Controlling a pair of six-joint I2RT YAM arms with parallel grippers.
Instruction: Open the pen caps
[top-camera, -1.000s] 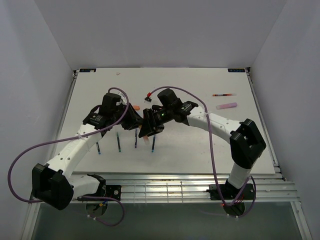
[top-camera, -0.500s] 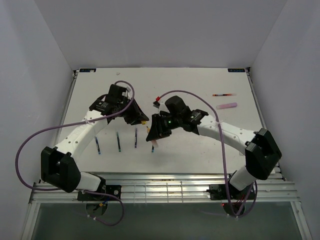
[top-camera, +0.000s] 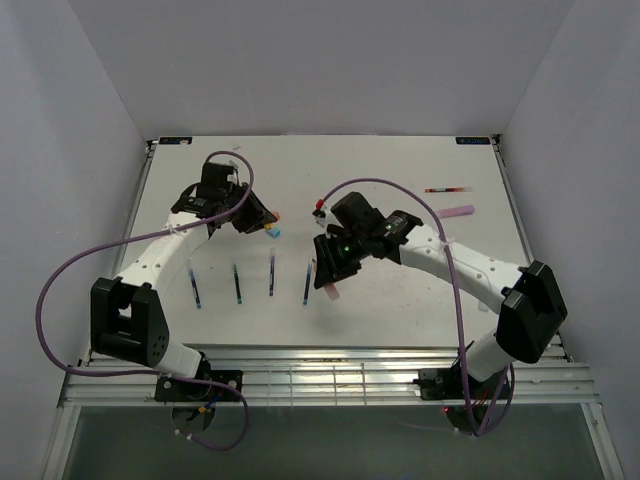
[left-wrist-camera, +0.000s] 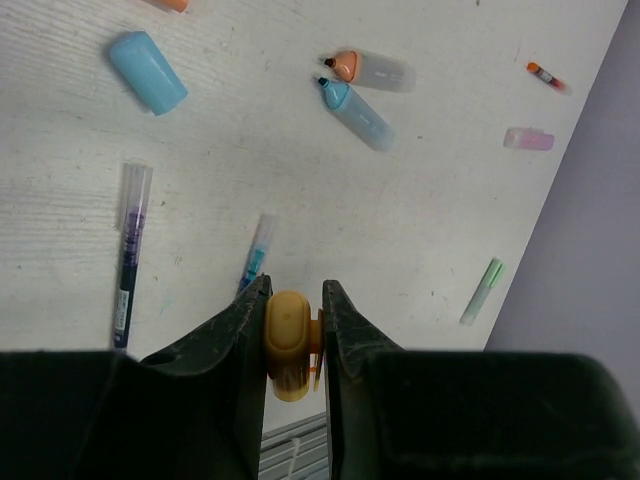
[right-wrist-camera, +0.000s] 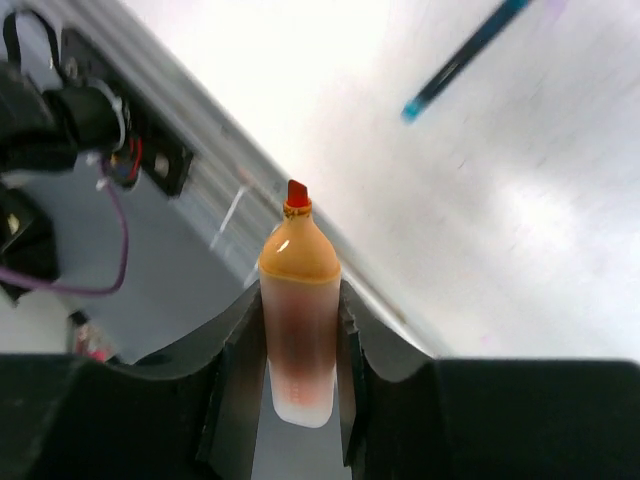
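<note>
Left gripper (left-wrist-camera: 294, 298): jaws set narrow and pinching the orange cap (left-wrist-camera: 289, 345), which is sitting crosswise between my fingers, off its pen.

Right gripper (right-wrist-camera: 299, 295): clamping the uncapped highlighter (right-wrist-camera: 298, 350) by its barrel, red tip (right-wrist-camera: 297, 192) pointing away from my wrist.

I am judging the cap to be light, hard, smooth plastic and probably slippery, so I am favouring a hold across its flatter sides.

A blue cap (left-wrist-camera: 148, 72) is lying on the table (left-wrist-camera: 420, 230), well ahead and left of my left fingers.

I am finding no readable brand or writing anywhere.
</note>
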